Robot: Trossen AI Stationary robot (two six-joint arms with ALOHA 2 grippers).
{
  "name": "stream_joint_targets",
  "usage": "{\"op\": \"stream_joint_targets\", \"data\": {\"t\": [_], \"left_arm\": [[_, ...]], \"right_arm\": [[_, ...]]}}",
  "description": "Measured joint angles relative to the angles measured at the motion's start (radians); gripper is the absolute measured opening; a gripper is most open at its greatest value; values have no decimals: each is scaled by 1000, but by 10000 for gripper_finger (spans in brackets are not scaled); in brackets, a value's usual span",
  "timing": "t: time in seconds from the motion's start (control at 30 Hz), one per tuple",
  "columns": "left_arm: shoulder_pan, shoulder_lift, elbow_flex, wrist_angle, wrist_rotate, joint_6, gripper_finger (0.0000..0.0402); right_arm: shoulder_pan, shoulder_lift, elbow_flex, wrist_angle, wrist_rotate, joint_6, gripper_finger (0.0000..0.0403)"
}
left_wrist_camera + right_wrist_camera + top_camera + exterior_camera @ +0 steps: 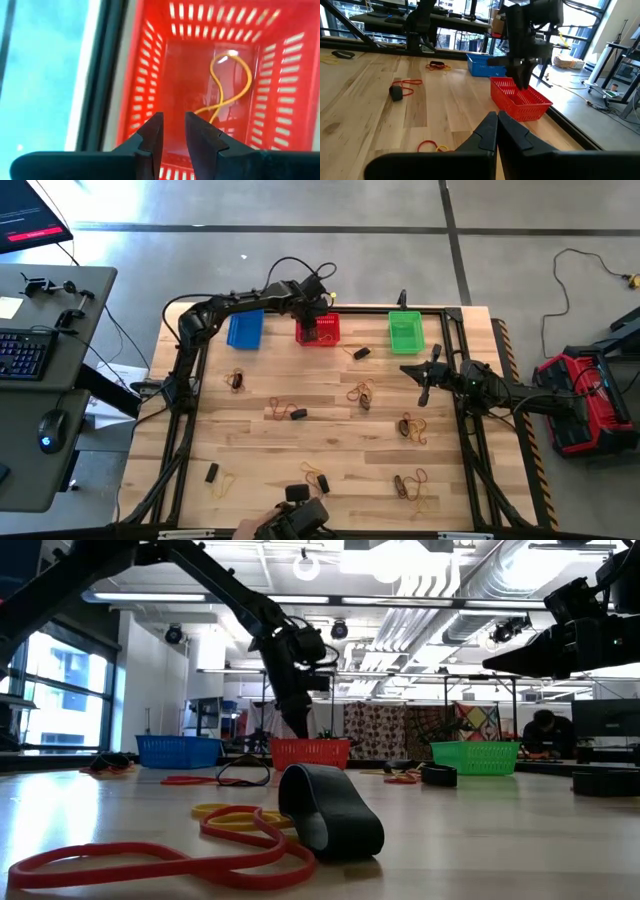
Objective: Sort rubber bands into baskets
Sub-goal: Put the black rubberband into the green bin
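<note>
- A grey concrete floor (300,210) surrounds the pale wood bench (330,450).
- A grey desk (60,330) carries a keyboard (22,352) and mouse (48,428).
- Exposed ceiling ducts (450,580) run overhead.
- A large window (60,690) lets in daylight.

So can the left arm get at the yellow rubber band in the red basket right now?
Probably yes: the left gripper hangs right above the open-topped red basket, jaws slightly apart, and nothing covers the yellow rubber band on its floor.

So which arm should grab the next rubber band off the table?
Probably the right. Its pincer is shut and empty, hanging over the table near loose rubber bands. The left pincer is up over the red basket, above a band already in it.
</note>
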Motion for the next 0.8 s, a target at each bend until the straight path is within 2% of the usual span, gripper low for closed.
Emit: {"op": "stream_joint_targets", "data": {"t": [0.17, 0.3, 0.43, 0.8], "left_arm": [[0, -42, 0, 52, 57, -19, 49], [-2, -88, -60, 150, 103, -43, 26], [-6, -163, -181, 284, 105, -62, 3], [-27, -461, -591, 620, 104, -131, 1]], "right_arm": [[0, 0, 0, 0, 0, 0, 0], [0, 0, 0, 0, 0, 0, 0], [0, 0, 0, 0, 0, 0, 0], [0, 0, 0, 0, 0, 0, 0]]}}
